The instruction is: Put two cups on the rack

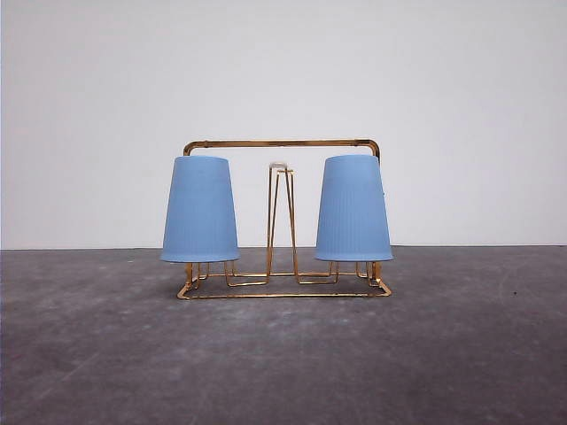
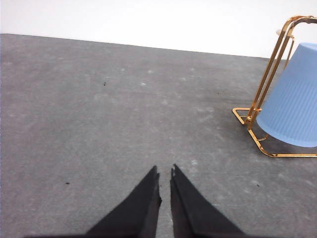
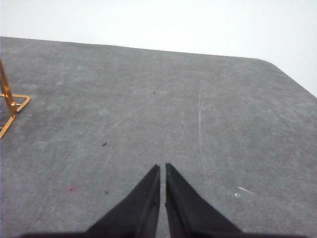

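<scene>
Right, from my front camera the grey table (image 1: 89,354) carries the rack (image 1: 282,142), with both cups (image 1: 200,209) (image 1: 353,208) upside down on its outer prongs; my left gripper (image 2: 165,172) and right gripper (image 3: 162,167) sit pinched nearly closed over bare tabletop, holding nothing

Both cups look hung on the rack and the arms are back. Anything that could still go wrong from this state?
1. The left cup and right cup hang upside down near the ends of a light wire rack; a bump might tip it over.
2. The left gripper sits low over the table with a rack corner nearby; a sideways swing could clip it.
3. The right gripper appears further away, so less risk.
</scene>
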